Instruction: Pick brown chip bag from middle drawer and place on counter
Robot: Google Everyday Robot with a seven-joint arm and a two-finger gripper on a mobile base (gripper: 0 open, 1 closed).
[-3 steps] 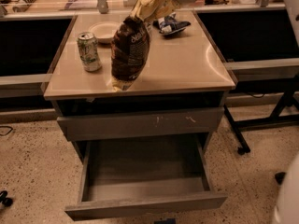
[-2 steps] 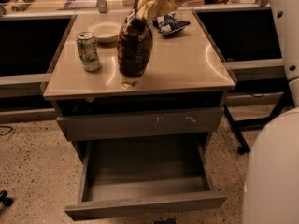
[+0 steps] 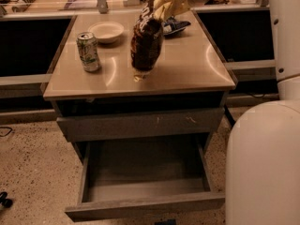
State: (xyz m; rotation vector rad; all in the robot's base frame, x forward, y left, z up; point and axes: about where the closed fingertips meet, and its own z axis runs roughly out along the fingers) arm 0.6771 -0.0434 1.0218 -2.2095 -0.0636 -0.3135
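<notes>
The brown chip bag [image 3: 146,45] hangs upright over the middle of the beige counter [image 3: 187,69], its cream lower end touching or just above the surface. My gripper [image 3: 161,6], with yellowish fingers, is shut on the bag's top end, above the counter's back half. The middle drawer [image 3: 145,205] stands pulled open below, its dark inside holding nothing I can see.
A green soda can [image 3: 88,51] stands on the counter's left side. A white bowl [image 3: 106,31] sits behind it. A small blue-and-white bag [image 3: 176,26] lies at the back right. A scratched grey drawer front [image 3: 140,123] is shut above the open drawer. My white robot body [image 3: 265,163] fills the right.
The gripper and the hanging bag have shifted slightly right and back over the counter. My white body has come further into view on the right.
</notes>
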